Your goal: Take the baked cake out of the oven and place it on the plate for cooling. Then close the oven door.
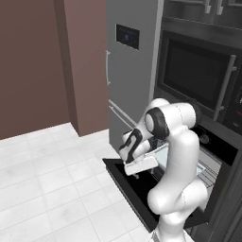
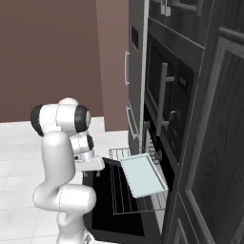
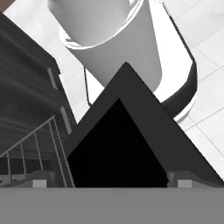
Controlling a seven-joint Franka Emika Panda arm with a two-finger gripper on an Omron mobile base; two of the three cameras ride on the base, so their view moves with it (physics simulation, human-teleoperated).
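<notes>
The wide-spread, empty fingers [image 3: 111, 183] hover over the dropped black glass-fronted oven door [image 2: 102, 209]; descending blindly risks striking the pulled-out wire rack [image 2: 125, 190] beside it.

The oven [image 2: 164, 157], a black built-in unit, stands open, its door [image 2: 107, 209] dropped flat and level, the dark glass panel facing up. A wire rack [image 2: 125, 188] is pulled out over the door, carrying a pale grey tray [image 2: 143, 175] that sits slightly tilted. From the left base view, the door [image 1: 127, 191] juts toward the tiled floor, a round knob [image 1: 204, 138] showing on the front above the opening
</notes>
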